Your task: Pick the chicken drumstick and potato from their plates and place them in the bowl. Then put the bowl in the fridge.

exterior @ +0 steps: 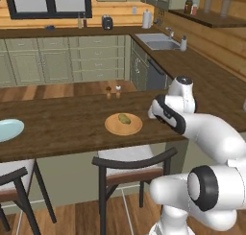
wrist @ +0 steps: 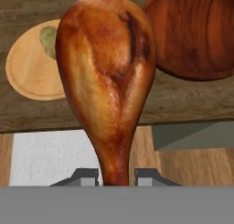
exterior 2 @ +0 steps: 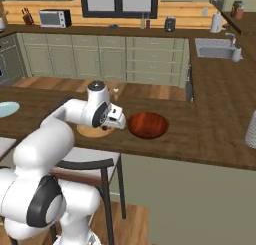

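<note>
In the hand view my gripper (wrist: pixel 116 177) is shut on the thin end of the orange-brown chicken drumstick (wrist: pixel 107 72), which hangs above the counter's front edge. Behind it on the left lies the tan plate (wrist: pixel 27 72) with the potato (wrist: pixel 47 38) on it. The reddish-brown bowl (wrist: pixel 196 35) sits to the upper right. From the base, the potato (exterior: pixel 124 118) rests on the tan plate (exterior: pixel 113 127), and the hand (exterior 2: pixel 114 118) hovers between that plate (exterior 2: pixel 86 132) and the bowl (exterior 2: pixel 147 125). The light blue plate (exterior: pixel 7 130) lies far left. The fridge is out of view.
Two dark chairs (exterior: pixel 134 163) stand under the counter's front edge (exterior: pixel 72 150). Small shakers (exterior: pixel 113 90) stand at the counter's back. A sink (exterior: pixel 158 41) is set into the right-hand counter, and a pale ribbed object (exterior 2: pixel 251 123) stands at the far right.
</note>
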### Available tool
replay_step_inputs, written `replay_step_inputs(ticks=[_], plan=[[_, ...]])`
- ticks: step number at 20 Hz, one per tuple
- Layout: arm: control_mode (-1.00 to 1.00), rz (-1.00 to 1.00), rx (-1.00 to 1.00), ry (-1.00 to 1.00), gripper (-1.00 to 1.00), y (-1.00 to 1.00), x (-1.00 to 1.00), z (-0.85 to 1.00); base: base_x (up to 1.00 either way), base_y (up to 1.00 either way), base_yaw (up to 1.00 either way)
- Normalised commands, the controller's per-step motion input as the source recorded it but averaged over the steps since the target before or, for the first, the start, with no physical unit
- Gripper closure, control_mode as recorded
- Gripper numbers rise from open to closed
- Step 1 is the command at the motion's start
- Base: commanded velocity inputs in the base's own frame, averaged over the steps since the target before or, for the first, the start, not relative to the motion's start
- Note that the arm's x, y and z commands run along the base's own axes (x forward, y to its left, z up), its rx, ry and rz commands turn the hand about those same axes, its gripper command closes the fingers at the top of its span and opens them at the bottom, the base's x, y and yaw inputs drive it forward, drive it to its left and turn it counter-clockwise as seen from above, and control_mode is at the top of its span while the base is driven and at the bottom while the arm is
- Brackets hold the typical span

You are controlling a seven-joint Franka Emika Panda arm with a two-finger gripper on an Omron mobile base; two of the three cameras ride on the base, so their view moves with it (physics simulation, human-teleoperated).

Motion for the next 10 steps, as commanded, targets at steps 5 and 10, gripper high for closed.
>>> replay_step_inputs(ticks=[5, 10], plan=[[-1.0, 0.0, -0.01, 0.0, 1.0, -0.77, 0.87, 0.0, 0.0, 0.0, 0.0], [-1.0, 0.0, -0.03, 0.02, 1.0, -0.53, 1.0, 0.0, 0.0, 0.0, 0.0]])
